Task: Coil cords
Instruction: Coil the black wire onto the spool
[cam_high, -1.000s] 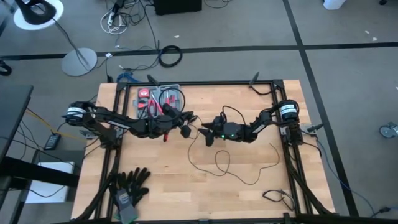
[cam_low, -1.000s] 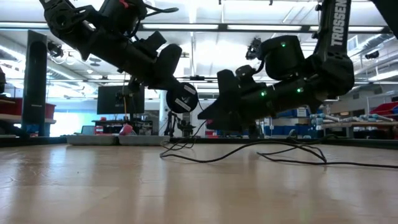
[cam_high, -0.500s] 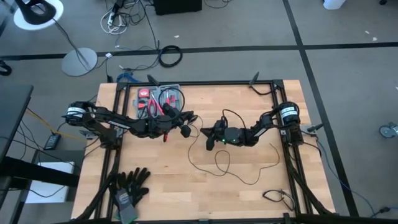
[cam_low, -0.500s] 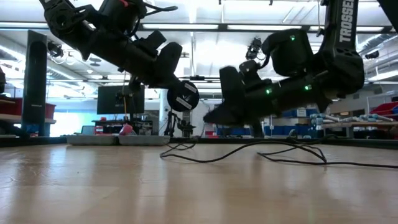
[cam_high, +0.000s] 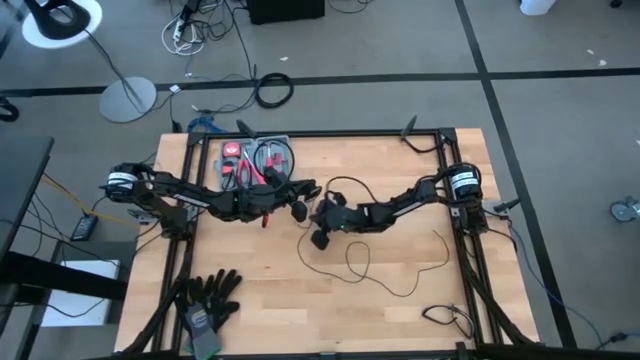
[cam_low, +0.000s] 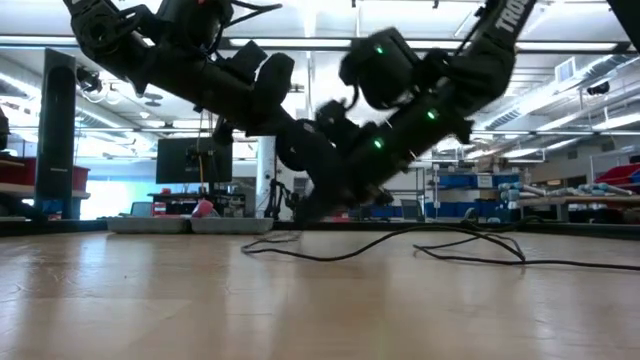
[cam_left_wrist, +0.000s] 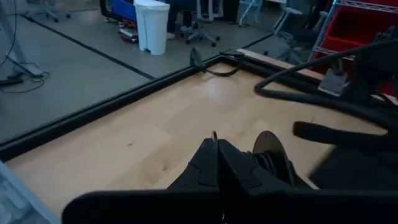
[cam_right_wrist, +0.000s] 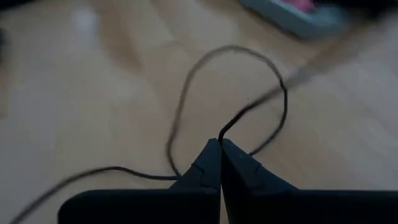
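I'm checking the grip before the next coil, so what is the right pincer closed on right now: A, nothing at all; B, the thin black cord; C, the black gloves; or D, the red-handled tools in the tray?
B: in the right wrist view the right pincer is shut with the thin black cord running out from between its tips.

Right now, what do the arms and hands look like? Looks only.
Both arms are dark, jointed, tapering links. The right arm shows green indicator lights and white lettering. Silver-white collars ring both base joints. The left hand and right hand end in flat black fingers tapering to points.
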